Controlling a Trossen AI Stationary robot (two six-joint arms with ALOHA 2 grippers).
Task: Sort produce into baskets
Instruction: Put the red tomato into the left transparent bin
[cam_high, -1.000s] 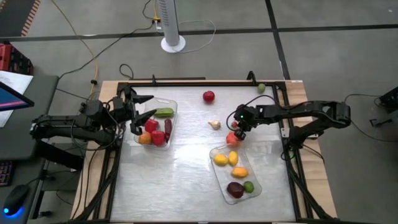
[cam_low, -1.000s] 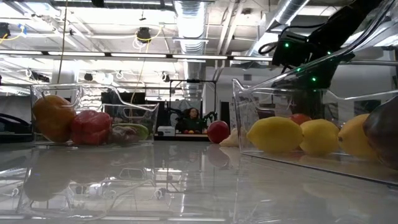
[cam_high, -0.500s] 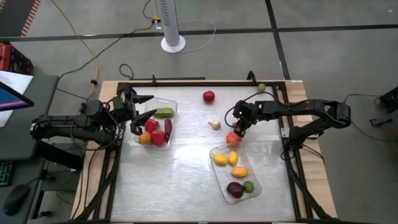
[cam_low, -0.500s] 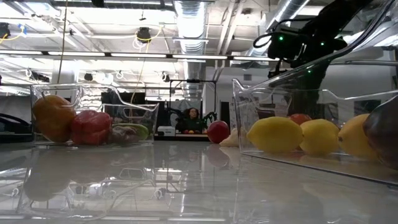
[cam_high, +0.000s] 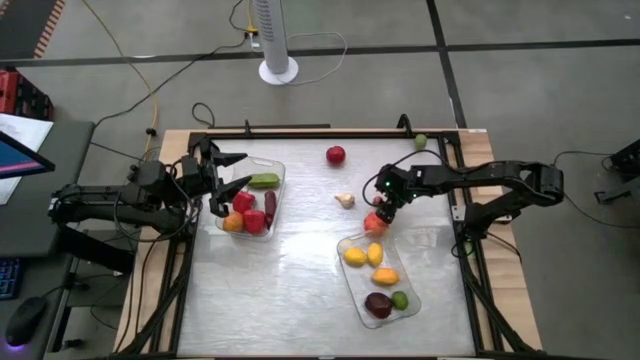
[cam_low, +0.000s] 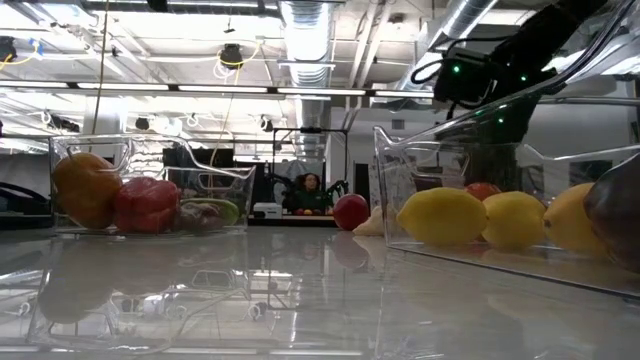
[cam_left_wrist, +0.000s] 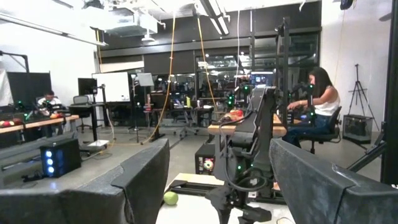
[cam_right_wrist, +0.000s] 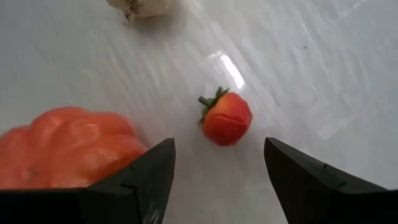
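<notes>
The produce (cam_high: 384, 277) lies partly in two clear baskets and partly loose on the table (cam_high: 290, 290). Nearest the front edge is the right basket (cam_high: 348, 283). It holds three yellow pieces (cam_high: 354, 257), a dark maroon piece (cam_high: 378, 304) and a small green piece (cam_high: 400, 299). Just behind that basket, a fat orange-red ribbed piece (cam_high: 374, 223) sits on the table. The right gripper (cam_high: 381, 212) hangs low right by it. Its two fingers (cam_right_wrist: 137, 186) are spread wide and hold nothing. In the right wrist view, a small red tomato (cam_right_wrist: 226, 118) with a green stem sits on the table in line with the gap between them, not touched. The pale garlic (cam_high: 345, 200) lies a little beyond. Over on the left side is the left basket (cam_high: 279, 172), with two red pieces (cam_high: 243, 201), an orange piece (cam_high: 232, 222), a maroon piece (cam_high: 270, 205) and a long green piece (cam_high: 264, 181) inside. The left gripper (cam_high: 238, 172) hangs over that basket's outer edge, with its fingers (cam_left_wrist: 143, 180) wide apart and empty. Farther back, a round red piece (cam_high: 335, 154) sits alone on the table. A little green ball (cam_high: 421, 142) rests at the far right corner of the table frame.
</notes>
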